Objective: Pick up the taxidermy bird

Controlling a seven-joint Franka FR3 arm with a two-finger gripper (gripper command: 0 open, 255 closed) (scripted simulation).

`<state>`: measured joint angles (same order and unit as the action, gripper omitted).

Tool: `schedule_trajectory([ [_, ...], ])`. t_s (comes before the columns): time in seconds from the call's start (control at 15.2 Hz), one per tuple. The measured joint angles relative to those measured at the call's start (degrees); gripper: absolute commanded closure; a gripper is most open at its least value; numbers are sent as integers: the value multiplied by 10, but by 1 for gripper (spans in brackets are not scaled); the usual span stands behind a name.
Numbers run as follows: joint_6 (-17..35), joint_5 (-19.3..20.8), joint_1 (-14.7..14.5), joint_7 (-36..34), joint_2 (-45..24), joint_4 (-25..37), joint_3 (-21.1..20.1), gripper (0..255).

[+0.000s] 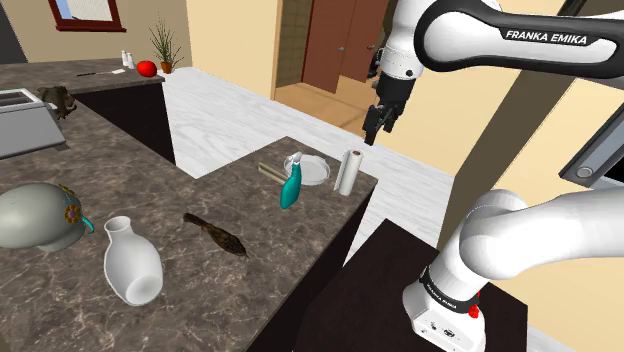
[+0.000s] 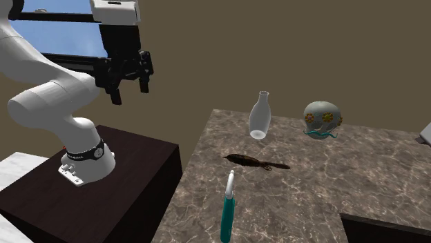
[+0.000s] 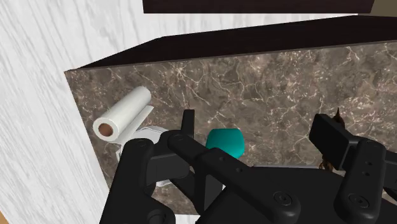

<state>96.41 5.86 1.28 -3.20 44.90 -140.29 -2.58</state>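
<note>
The dark marbled counter (image 1: 130, 180) carries all the loose items. The white arm (image 1: 500, 40) rises from its dark box stand (image 1: 370, 310) and reaches over the counter corner nearest the stand. A grey-green helmet-shaped ornament (image 1: 35, 215) with yellow flowers sits at the shoulder view's left edge. A white vase (image 1: 130, 262) stands upright near it. A teal spray bottle (image 1: 291, 185) and a paper towel roll (image 1: 348, 172) stand at the corner, beside a white plate (image 1: 315, 168). The black gripper (image 1: 375, 128) hangs in the air above that corner, with its fingers spread wide and nothing between them. The taxidermy bird (image 1: 217, 234), dark brown and slender, lies flat on the counter between the vase and the spray bottle, well apart from the gripper
</note>
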Motion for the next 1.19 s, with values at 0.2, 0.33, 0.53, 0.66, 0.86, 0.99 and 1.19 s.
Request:
schedule_trajectory([
  [0.2,22,-4,-3,-7,-14,-8,-6,0],
  [0.33,54,-11,-9,-19,-40,-13,-16,0],
  [0.53,112,-18,-16,-34,-81,-28,-29,0],
  [0.66,150,-22,-20,-44,-114,-31,-38,0],
  [0.86,202,-27,-27,-64,-163,-33,-55,0],
  [0.99,237,-28,-31,-78,-200,-28,-67,0],
  [1.19,286,-24,-33,-94,-258,-17,-81,0],
])
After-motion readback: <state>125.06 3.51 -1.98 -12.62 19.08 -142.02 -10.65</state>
